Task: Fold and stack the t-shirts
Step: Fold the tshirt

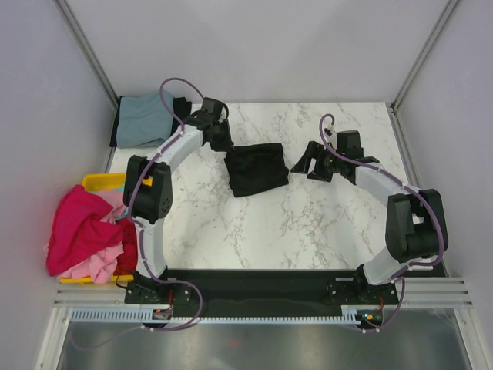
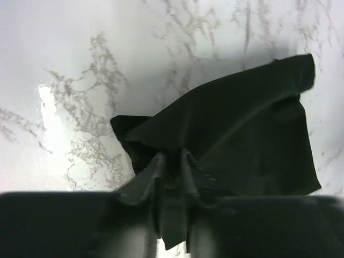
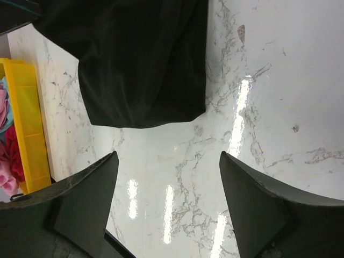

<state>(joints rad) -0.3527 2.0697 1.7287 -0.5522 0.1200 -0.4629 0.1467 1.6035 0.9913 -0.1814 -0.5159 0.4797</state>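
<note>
Two hands flank the black shirt (image 1: 258,169) on the tabletop (image 1: 308,223): the left hand (image 1: 225,146), nearer, pinches its far-left corner; the right hand (image 1: 312,163), spread wide and empty, hangs just off its right edge, the shirt's length running across between them

You have no lettering to read here: no word, label, brand, number or sign shows in any view, neither on the black t-shirt (image 1: 258,169) near the middle of the marble table (image 1: 308,223) nor on the yellow bin (image 1: 98,182) at its left edge.
</note>
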